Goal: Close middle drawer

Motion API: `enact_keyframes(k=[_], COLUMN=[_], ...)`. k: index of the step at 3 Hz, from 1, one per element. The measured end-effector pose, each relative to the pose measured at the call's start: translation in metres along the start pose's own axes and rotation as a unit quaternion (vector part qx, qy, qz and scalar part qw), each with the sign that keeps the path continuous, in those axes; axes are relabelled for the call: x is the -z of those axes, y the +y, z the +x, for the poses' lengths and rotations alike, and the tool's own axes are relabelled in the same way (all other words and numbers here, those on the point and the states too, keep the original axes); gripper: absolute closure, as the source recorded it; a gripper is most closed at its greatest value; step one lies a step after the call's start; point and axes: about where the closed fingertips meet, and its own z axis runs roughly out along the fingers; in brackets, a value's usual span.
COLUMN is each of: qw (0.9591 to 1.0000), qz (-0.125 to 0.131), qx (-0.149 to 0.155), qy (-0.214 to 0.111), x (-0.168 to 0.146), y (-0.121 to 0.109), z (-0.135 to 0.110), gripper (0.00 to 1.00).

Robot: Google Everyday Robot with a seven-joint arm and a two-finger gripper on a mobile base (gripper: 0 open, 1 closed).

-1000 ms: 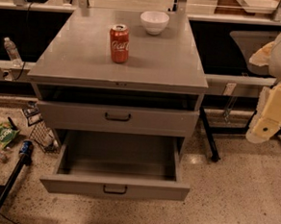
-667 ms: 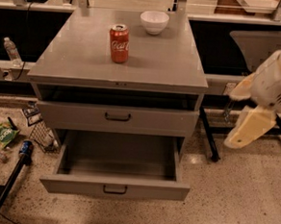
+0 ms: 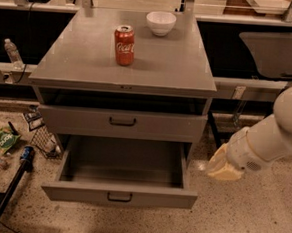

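The middle drawer (image 3: 119,196) is a wide shallow grey metal drawer with a small black bar handle. It is pulled far out of the cabinet (image 3: 124,72) and its inside is empty. Above it the upper drawer (image 3: 122,123) is pushed in. The lowest drawer is hidden under the open one. My gripper (image 3: 224,166) hangs at the end of the white arm, to the right of the open drawer at about the height of its right side wall, a short gap away and not touching it.
A red soda can (image 3: 124,45) and a white bowl (image 3: 160,23) stand on the cabinet top. Litter, a snack bag (image 3: 5,139) and a black pole (image 3: 10,189) lie on the floor at left. A plastic bottle (image 3: 12,53) stands on the left ledge.
My arm has swung down and to the left, from high at the right edge to beside the open drawer's right side. The drawers, can and bowl have not moved.
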Motion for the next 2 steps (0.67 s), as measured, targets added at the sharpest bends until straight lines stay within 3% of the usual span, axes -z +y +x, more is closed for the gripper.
enact_keyframes(k=[1, 2], qw=[0.9995, 0.9995], qz=[-0.029, -0.027], qx=[0.003, 0.000], qy=[-0.014, -0.018], x=[-0.082, -0.096], y=[0.013, 0.012], z=[0.017, 0.020], gripper=[0.96, 1.00])
